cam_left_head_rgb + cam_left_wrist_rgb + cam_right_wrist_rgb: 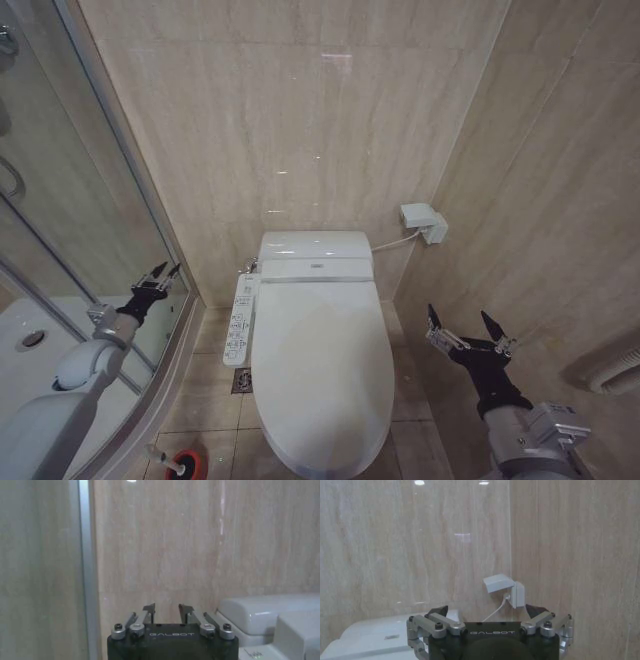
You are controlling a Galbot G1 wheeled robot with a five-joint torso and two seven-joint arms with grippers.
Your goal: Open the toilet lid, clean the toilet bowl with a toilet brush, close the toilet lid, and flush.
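The toilet lid (322,370) lies shut over the bowl, its long axis running from the tank toward the robot, between the two arms. The right gripper (468,331) hovers just beside its rim (the nearer arm, I judge), jaws spread wide and empty; the left gripper (159,278), by the shower glass, stands narrowly parted, holding nothing

Ahead of me stands a wall (300,120) of beige marble-look tile, meeting a matching side wall (560,180) on my right. Ceiling light reflections (419,482) show as bright spots on the glossy tile. A white wall socket box (423,221) sits near the corner. On my left, a glass shower partition (70,200) in a metal frame encloses a white shower tray (25,345). The floor (205,400) is beige tile.
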